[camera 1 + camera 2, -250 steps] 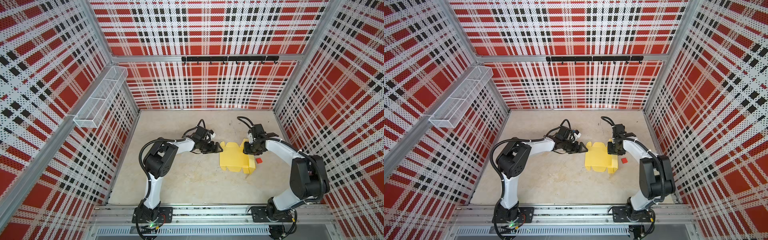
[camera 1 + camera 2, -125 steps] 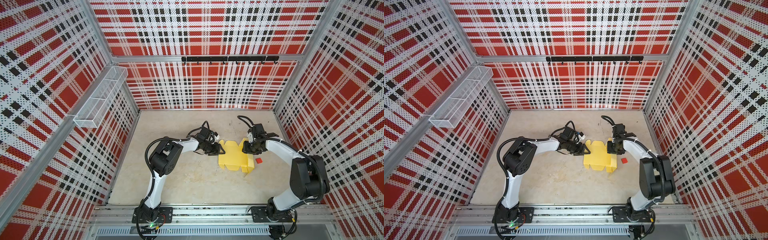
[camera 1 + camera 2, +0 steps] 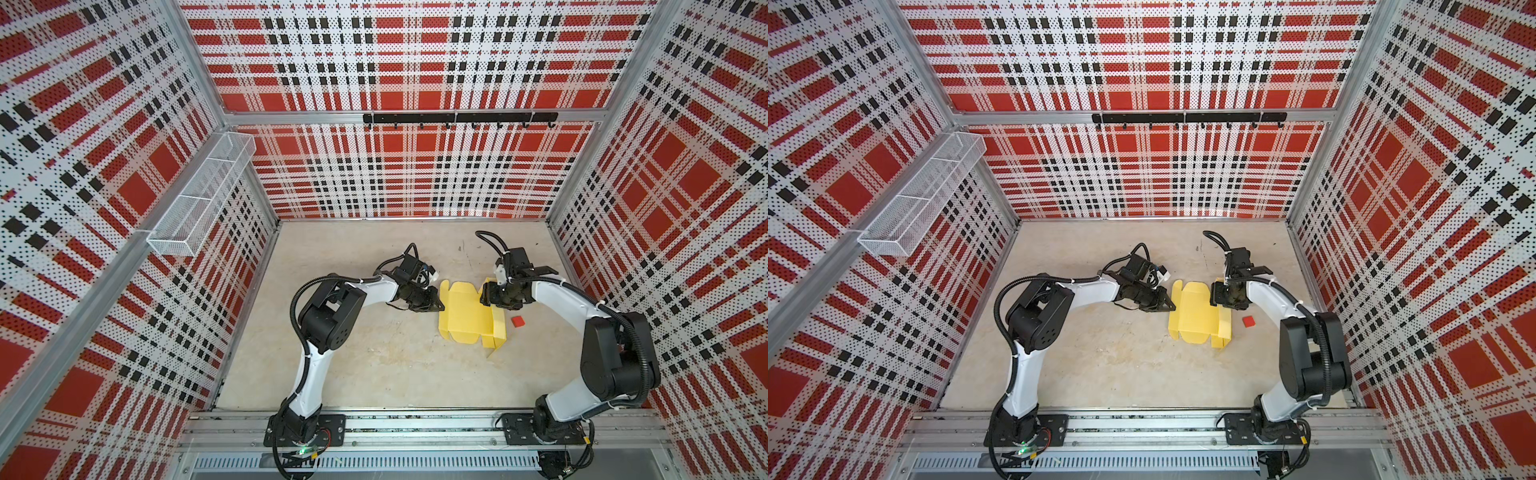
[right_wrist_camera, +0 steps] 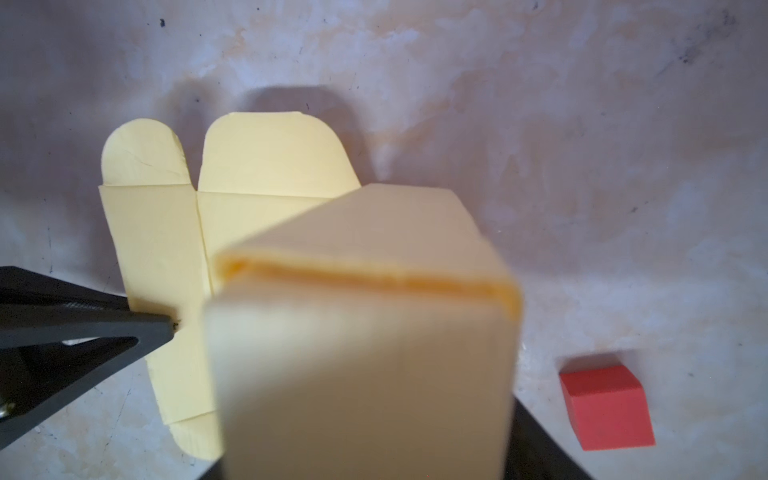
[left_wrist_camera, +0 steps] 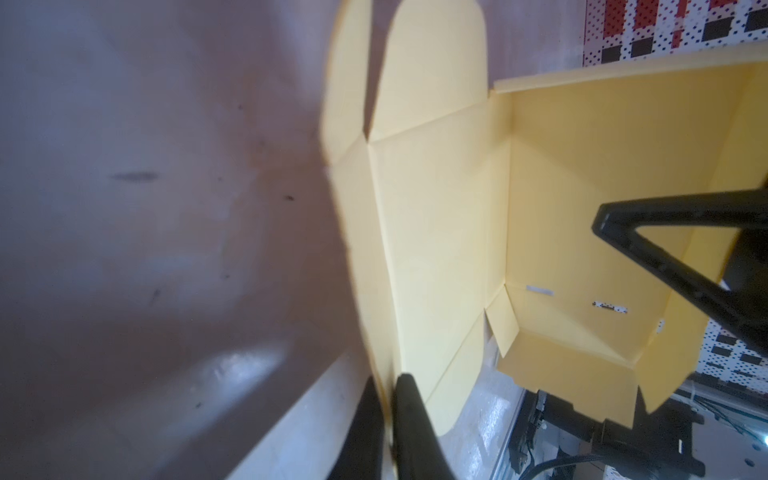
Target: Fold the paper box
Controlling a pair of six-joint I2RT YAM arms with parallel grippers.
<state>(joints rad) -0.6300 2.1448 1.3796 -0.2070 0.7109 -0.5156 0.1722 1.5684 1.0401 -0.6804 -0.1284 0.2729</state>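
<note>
Paper box (image 3: 465, 316) lies on the desk (image 3: 374, 357) just beside the small red block (image 3: 518, 321), and I take that block as my mark. In both top views the pale yellow card is half made. Its wide panel lies flat on the side away from the block, while the strip nearest the block is folded up into a wall. Two rounded flaps (image 4: 232, 153) stick out flat from one end of the panel.

My left tool (image 3: 438, 305) is at the edge of the paper box farthest from the block. In the left wrist view its two black fingers (image 5: 411, 428) sit pressed together with the thin card edge between them, so it is clamped on the paper box. The same view looks into the raised part, where two short slots (image 5: 540, 289) are cut in one wall.

My right tool (image 3: 489, 297) is at the corner of the box near the block. Its jaws stand apart. In the right wrist view the folded-up wall fills the space between them. Both fingers show only as dark edges behind the card, and I cannot tell whether they touch the wall. The block itself lies apart from the card.
</note>
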